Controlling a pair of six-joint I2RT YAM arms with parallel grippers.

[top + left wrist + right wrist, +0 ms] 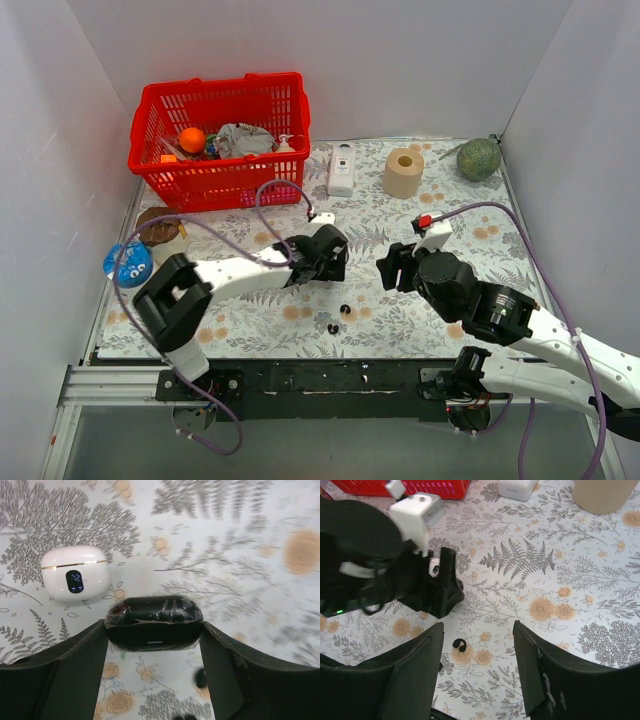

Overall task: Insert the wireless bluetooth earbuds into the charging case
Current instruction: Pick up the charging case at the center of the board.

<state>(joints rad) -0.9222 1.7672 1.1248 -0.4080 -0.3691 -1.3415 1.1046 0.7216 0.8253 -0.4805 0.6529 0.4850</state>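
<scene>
Black charging case [152, 611] pinched end to end between the fingers of the left gripper [154, 630], lid apparently down, low over the floral table cover [260, 320], resting on it or lifted just off it not clear; white case [75, 572] with a lit display lying just beyond, apart from the black one; right gripper [479, 627] spread and empty, hovering near the middle of the table, facing the left one; a black earbud [345, 310] and a second earbud [332, 327] loose on the cover, close together, between the two arms and nearer the bases, neither in any case yet; no white buds made out

Step in hand, by the look of it: securing the case ahead of loading; to do it well, keep the pinch square on the case's ends and clear of the lid seam, leaving the lid free to swing; hold the body level and steady, close to the table; bring the free gripper in for the lid before going after a bud; take each bud with the very fingertips, being so small against them; line it up over its well and lower straight, no sideways push; greatest risk judged to be the glossy shell, likely to slip or twist under a light squeeze
</scene>
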